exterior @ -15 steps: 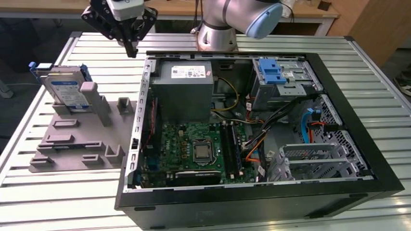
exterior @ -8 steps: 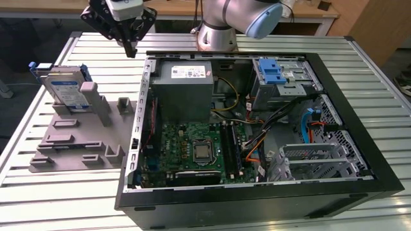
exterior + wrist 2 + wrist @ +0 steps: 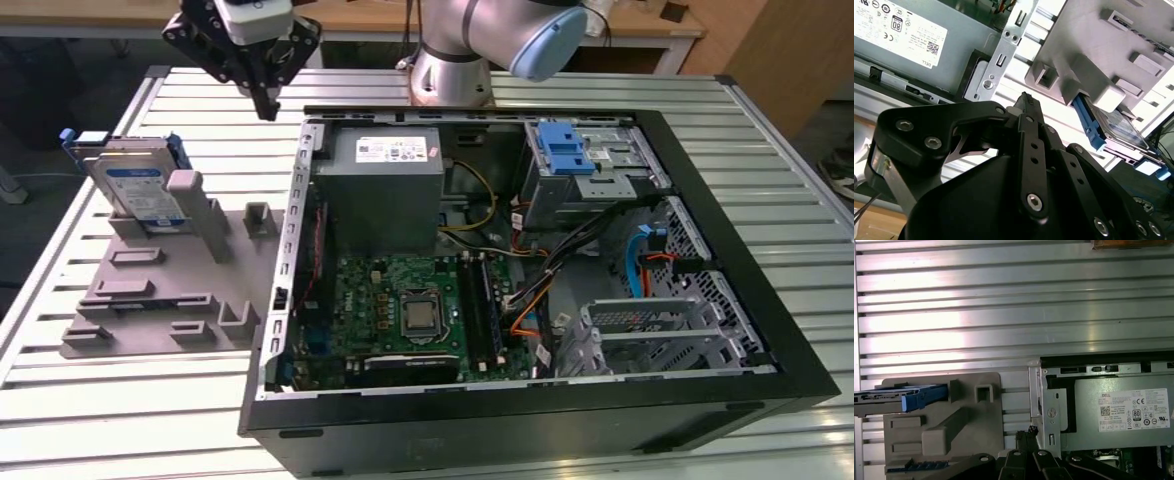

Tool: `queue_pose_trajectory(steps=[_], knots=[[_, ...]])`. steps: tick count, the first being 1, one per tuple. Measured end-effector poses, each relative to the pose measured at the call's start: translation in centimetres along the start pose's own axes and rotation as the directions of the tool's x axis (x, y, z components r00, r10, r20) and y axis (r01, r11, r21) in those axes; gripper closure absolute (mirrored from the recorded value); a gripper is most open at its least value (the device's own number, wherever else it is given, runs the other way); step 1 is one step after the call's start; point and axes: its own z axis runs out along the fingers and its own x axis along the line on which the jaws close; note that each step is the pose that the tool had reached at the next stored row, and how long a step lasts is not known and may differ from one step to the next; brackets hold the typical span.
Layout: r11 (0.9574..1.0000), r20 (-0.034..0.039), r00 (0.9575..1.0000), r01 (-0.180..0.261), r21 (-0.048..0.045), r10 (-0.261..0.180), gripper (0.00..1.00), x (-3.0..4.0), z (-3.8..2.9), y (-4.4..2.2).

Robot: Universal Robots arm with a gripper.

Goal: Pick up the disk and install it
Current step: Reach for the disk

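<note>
The disk [image 3: 140, 190] stands upright on its edge in a slot of the grey holder [image 3: 147, 290], at the exterior view's left; its white-and-blue label and blue carrier frame show. My gripper [image 3: 268, 104] hangs above the gap between the grey holder and the open computer case, to the right of the disk and well apart from it. Its fingers are shut with nothing between them. In the second wrist view the shut gripper [image 3: 1026, 100] points toward the holder [image 3: 1094, 55], with the disk [image 3: 1119, 127] beyond it. The first wrist view has the disk [image 3: 904, 397] edge-on and the gripper [image 3: 1029, 432] near the case corner.
The open computer case [image 3: 707, 180] lies on the slatted metal table [image 3: 120, 420]. Inside are a grey power-supply box [image 3: 387, 190], a motherboard [image 3: 400, 310], cables and a drive cage with a blue latch [image 3: 567, 150]. The arm's base [image 3: 454, 60] stands behind the case.
</note>
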Motion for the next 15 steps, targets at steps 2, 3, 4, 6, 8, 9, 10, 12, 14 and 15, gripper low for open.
queue_pose_trajectory(steps=[2, 3, 4, 6, 8, 9, 10, 12, 14, 15], knots=[[1.0000, -0.0041, 1.0000, 0.000, 0.0003, 0.000, 0.89, 0.13, 0.02, -0.01], [1.0000, -0.0045, 1.0000, 0.000, 0.0005, 0.000, 0.89, 0.21, 0.02, -0.02], [1.0000, -0.0046, 1.0000, 0.000, 0.0004, 0.000, 0.89, 0.33, 0.03, -0.03], [1.0000, -0.0046, 1.0000, 0.001, 0.0003, -0.001, 0.89, 0.65, 0.05, -0.05], [1.0000, -0.0048, 1.0000, 0.003, 0.0004, -0.003, 0.89, 0.98, 0.06, -0.08], [1.0000, -0.0048, 1.0000, 0.007, 0.0003, -0.007, 0.89, 1.13, 0.08, -0.09], [0.9999, -0.0051, 0.9999, 0.012, 0.0003, -0.012, 0.89, 1.27, 0.09, -0.10], [0.9997, -0.0058, 0.9996, 0.026, 0.0003, -0.026, 0.89, 1.50, 0.12, -0.12], [0.9991, -0.0064, 0.9991, 0.041, 0.0003, -0.041, 0.89, 1.73, 0.14, -0.14], [0.9989, -0.0066, 0.9989, 0.046, 0.0002, -0.046, 0.89, 1.89, 0.15, -0.15]])
